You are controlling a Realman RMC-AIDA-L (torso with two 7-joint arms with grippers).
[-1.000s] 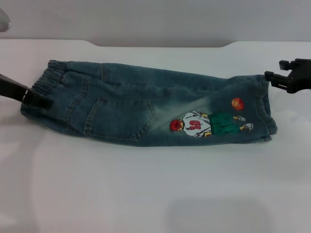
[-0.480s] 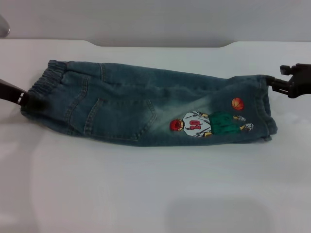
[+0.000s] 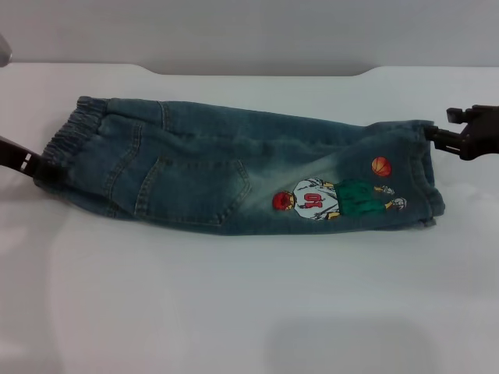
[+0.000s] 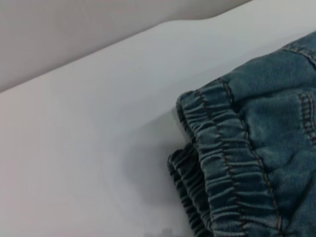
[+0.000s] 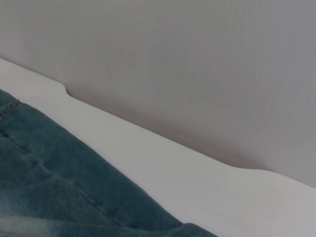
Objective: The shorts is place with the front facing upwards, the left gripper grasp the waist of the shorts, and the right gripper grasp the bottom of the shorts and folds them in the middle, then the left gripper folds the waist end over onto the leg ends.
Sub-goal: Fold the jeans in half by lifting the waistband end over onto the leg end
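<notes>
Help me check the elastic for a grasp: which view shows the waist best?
The left wrist view: the waist is large at its lower right, puckers and doubled layers clear. The head view shows it small at the shorts' left end; the right wrist view shows only plain denim.

White table point(image 3: 234, 312) with a smooth, plain surface and a shallow recess along its far edge, backed by a grey wall point(image 3: 249, 31). The shorts point(image 3: 234, 167) lie flat across it, folded lengthwise, the waist point(image 3: 74, 128) to the left, printed leg end to the right.
</notes>
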